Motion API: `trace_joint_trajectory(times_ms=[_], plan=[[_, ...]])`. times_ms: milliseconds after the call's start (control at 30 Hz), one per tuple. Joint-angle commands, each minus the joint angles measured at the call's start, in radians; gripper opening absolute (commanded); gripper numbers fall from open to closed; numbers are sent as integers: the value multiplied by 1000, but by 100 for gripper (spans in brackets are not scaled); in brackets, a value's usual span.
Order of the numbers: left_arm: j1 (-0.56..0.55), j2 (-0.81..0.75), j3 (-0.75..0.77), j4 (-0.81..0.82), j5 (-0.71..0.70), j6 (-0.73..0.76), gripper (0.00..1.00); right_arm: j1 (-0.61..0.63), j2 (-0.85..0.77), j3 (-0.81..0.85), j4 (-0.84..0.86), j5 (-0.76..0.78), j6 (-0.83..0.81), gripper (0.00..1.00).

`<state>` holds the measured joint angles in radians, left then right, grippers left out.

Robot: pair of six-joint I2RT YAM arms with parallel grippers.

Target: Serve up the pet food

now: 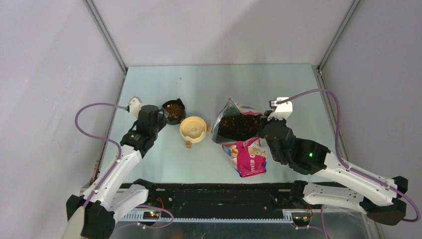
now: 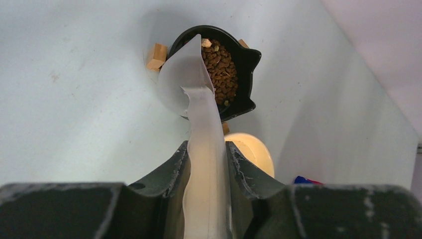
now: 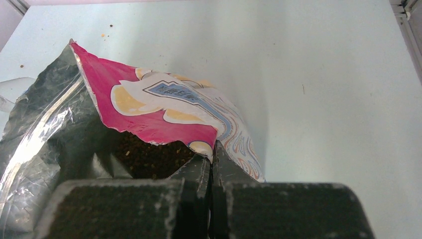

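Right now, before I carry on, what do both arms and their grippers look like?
The left arm and right arm share white links and black joint housings. A purple cable trails along each. A green light glows on the right arm's black housing. The left gripper and right gripper are black, scuffed with pale marks.

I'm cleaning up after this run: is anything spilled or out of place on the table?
Yes: tiny crumbs dot the table beyond the bag.
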<state>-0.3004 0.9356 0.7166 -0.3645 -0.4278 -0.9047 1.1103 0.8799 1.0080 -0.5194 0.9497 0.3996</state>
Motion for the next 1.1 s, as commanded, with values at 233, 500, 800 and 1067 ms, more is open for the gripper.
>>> trace_joint_trajectory(times_ms=[233,500,800,1067], plan=[[7,89,151,-87,4,121,0,-12,-30,25,77,28,5,0],[7,82,184,-110,46,161,0,-15,-22,25,77,22,5,0],[7,-127,146,-97,103,119,0,-17,-17,25,74,17,10,0],[7,-353,56,45,341,42,0,-17,-24,26,69,8,21,0]])
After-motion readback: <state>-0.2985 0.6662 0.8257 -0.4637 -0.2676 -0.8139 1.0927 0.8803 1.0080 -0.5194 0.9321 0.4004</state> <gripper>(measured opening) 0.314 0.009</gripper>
